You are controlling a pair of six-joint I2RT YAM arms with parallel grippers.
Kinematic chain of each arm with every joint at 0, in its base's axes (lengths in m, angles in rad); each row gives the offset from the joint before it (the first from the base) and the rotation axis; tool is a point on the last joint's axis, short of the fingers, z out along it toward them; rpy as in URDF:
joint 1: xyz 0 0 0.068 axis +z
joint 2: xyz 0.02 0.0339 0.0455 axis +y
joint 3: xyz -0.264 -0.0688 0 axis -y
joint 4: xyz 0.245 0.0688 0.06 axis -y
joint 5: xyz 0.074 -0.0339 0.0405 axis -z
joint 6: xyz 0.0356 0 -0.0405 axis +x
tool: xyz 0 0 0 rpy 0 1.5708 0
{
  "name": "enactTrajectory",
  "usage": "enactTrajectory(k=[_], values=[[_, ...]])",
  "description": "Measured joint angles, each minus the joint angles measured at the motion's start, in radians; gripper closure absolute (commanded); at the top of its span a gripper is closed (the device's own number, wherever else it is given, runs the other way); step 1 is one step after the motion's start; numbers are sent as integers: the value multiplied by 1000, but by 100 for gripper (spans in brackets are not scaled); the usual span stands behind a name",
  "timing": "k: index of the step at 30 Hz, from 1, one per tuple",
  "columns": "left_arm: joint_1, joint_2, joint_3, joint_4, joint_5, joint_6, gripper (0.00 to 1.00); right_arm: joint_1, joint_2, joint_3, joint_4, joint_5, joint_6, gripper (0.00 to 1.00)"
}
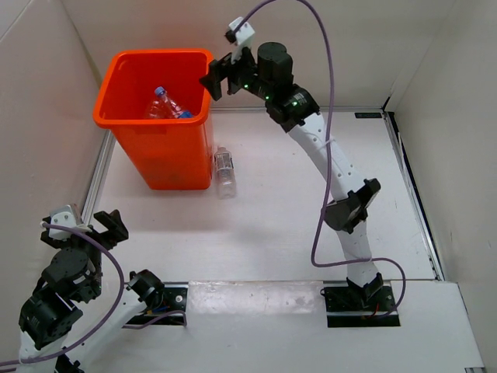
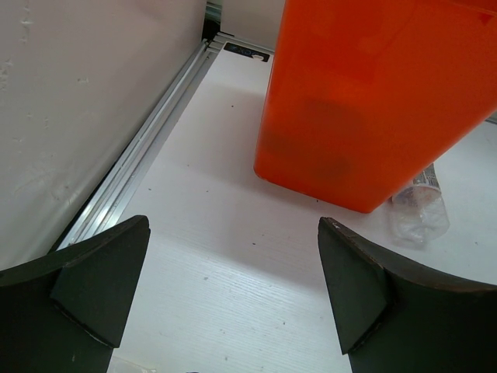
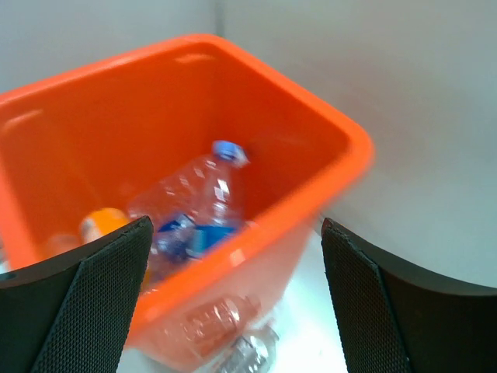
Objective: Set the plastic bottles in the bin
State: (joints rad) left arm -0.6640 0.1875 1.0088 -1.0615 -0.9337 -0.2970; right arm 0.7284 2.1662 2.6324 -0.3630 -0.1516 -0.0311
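The orange bin point(image 1: 152, 123) stands at the far left of the table. Inside it lies a clear bottle with a blue cap and blue label point(image 1: 168, 106) point(image 3: 198, 203), and beside that a short orange bottle point(image 3: 101, 225). One clear bottle point(image 1: 224, 172) point(image 2: 420, 214) lies on the table against the bin's right side. My right gripper point(image 1: 213, 81) point(image 3: 233, 295) hangs open over the bin's right rim point(image 3: 342, 132), with nothing between its fingers. Near the table's front left my left gripper point(image 1: 102, 227) point(image 2: 233, 287) stands open and empty, facing the bin's wall point(image 2: 365, 101).
A metal rail point(image 2: 147, 155) runs along the left wall beside the bin. White walls close in the table on the left, back and right. A purple cable point(image 1: 326, 155) loops off the right arm over the table's middle right.
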Motion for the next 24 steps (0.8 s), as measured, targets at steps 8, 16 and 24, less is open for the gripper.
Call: enactTrajectory(k=[8,16,24], values=[[0,0,0,0,-1,-1,0,-251,-82,-256,32,-24,276,10],[0,0,0,0,-1,-1,0,-491,-21,-571,81,-256,544,10],[0,0,0,0,-1,-1,0,-339,87,-641,-3,-335,548,10]])
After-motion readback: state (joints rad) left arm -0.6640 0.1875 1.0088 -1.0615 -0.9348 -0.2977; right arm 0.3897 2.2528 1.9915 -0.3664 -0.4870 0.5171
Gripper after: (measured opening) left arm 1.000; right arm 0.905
